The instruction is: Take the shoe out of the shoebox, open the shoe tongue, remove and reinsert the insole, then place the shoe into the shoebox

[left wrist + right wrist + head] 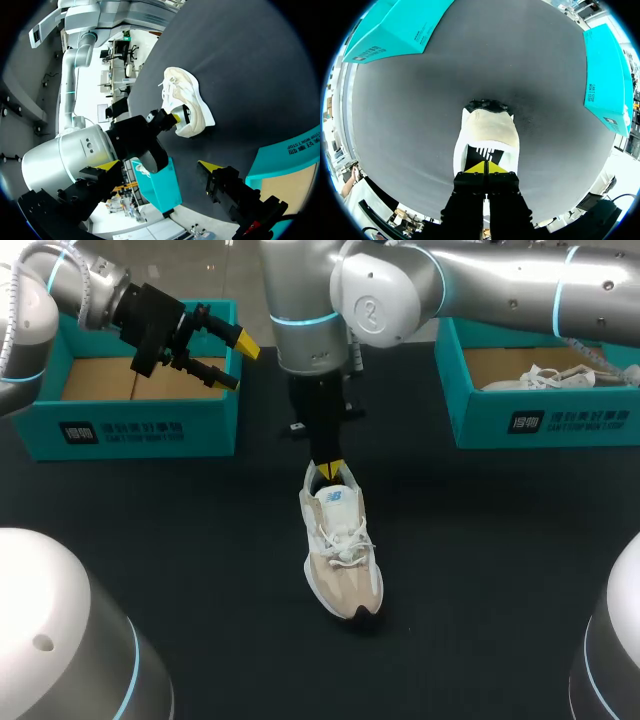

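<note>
A white and beige sneaker (341,552) lies on the black table, toe toward the front edge. My right gripper (330,472) points straight down into its heel opening, fingers shut. In the right wrist view the joined yellow tips of the gripper (485,168) sit just over the black insole (481,153) inside the sneaker (489,129); I see nothing pinched between them. My left gripper (236,362) hangs open and empty by the near right corner of the left shoebox (130,428). From the left wrist view, the left gripper (158,166) is well away from the sneaker (192,102).
The left teal shoebox is open and shows a bare cardboard floor. A second teal shoebox (530,425) at the back right holds another white shoe (560,377). Both boxes stand well back from the sneaker.
</note>
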### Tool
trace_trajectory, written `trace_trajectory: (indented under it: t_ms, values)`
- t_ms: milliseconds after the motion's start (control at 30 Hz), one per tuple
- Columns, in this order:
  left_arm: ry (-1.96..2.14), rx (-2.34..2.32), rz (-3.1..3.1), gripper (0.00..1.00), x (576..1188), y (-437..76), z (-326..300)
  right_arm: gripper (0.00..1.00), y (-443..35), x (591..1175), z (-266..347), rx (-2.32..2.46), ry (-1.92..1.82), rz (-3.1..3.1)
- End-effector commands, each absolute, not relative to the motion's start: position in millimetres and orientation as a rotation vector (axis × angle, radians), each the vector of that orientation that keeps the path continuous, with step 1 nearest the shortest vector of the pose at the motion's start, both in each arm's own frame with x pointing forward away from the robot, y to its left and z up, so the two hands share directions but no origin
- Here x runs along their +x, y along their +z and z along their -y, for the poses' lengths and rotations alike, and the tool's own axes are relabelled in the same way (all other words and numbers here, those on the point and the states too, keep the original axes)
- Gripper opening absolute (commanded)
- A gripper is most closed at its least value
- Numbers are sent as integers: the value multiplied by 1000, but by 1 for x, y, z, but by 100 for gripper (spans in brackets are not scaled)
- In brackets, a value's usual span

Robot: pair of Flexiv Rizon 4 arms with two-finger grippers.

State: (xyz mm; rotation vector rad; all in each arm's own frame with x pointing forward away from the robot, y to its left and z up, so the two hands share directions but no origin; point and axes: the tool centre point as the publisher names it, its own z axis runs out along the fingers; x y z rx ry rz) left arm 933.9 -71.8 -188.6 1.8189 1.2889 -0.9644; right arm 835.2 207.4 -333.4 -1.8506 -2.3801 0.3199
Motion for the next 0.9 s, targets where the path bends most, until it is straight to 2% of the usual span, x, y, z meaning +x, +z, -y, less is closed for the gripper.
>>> trace_trajectory:
  t_ms: [33, 600, 900]
  values:
    - [-963, 1822, -1290, 100, 934, -188, 72, 0, -335, 836, -206, -1866, 333, 2366]
    - [-963, 1822, -1290, 100, 934, -188, 72, 0, -367, 832, -200, -1885, 572, 2177]
    - [-963, 1822, -1290, 100, 934, -188, 72, 0, -358, 811, -191, -1897, 591, 2132]
